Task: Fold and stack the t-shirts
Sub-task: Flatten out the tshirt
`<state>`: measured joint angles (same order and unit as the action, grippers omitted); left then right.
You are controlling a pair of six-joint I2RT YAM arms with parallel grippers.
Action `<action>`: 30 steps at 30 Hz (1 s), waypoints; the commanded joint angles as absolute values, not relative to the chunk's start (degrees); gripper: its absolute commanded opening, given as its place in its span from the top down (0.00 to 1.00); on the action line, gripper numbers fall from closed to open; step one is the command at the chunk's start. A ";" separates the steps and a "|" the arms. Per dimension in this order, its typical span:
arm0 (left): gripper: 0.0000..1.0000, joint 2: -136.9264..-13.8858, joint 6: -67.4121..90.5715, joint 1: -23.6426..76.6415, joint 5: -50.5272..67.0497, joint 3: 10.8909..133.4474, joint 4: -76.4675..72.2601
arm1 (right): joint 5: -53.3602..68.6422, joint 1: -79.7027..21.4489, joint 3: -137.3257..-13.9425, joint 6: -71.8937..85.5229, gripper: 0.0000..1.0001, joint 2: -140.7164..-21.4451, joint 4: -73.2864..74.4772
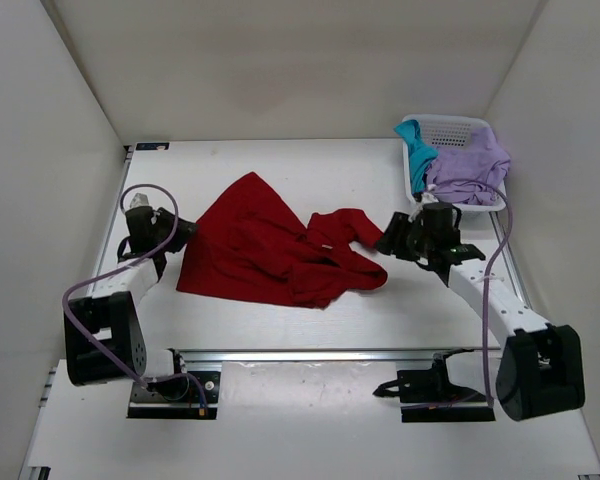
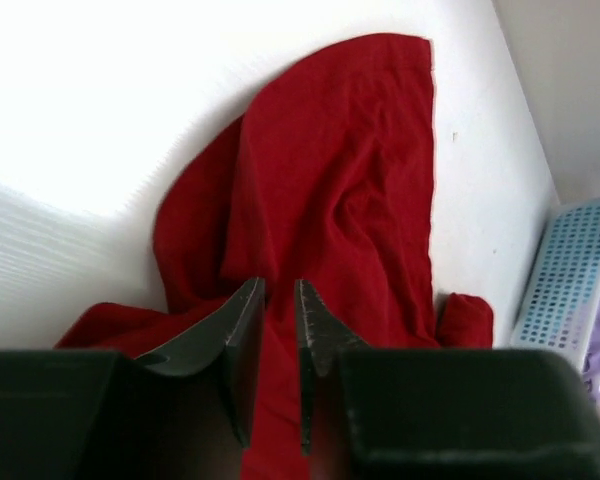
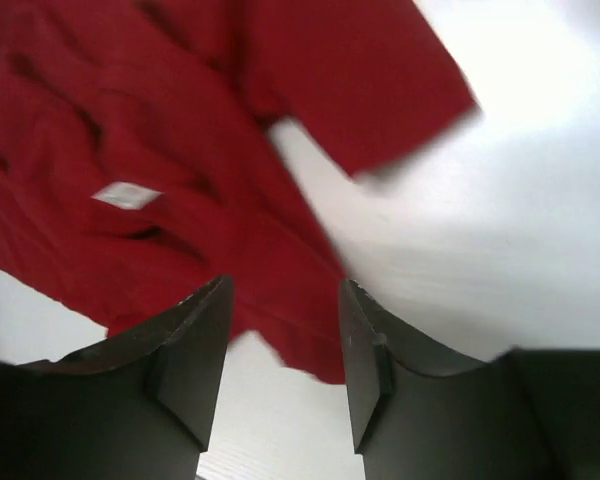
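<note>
The deep red t-shirt [image 1: 265, 250] lies crumpled and partly spread across the middle of the table. My left gripper [image 1: 185, 235] is at its left edge; in the left wrist view its fingers [image 2: 278, 287] stand a narrow gap apart over the red cloth [image 2: 340, 180], which shows through the gap. My right gripper [image 1: 388, 243] is at the shirt's right sleeve. In the right wrist view it [image 3: 285, 285] is about half open above the shirt's edge [image 3: 160, 120], pinching nothing. The teal t-shirt [image 1: 417, 145] and the lavender t-shirt [image 1: 470, 165] hang over the basket.
The white mesh basket [image 1: 450, 128] stands at the back right corner, its wall [image 2: 570, 270] also in the left wrist view. White walls enclose the table on three sides. A white label [image 3: 127, 194] shows on the red shirt.
</note>
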<state>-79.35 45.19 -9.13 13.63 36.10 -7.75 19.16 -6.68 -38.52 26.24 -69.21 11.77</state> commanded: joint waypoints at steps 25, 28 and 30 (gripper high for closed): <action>0.61 -80.15 42.71 26.19 9.75 29.71 -13.26 | 4.57 -49.48 -61.70 16.53 0.52 -98.25 12.92; 0.62 -80.94 43.24 27.07 10.28 28.92 -14.41 | 3.26 -49.13 -62.22 16.88 0.54 -99.84 13.54; 0.63 -81.38 43.07 29.09 9.76 28.83 -14.50 | 3.43 -48.87 -62.75 17.14 0.53 -100.10 14.23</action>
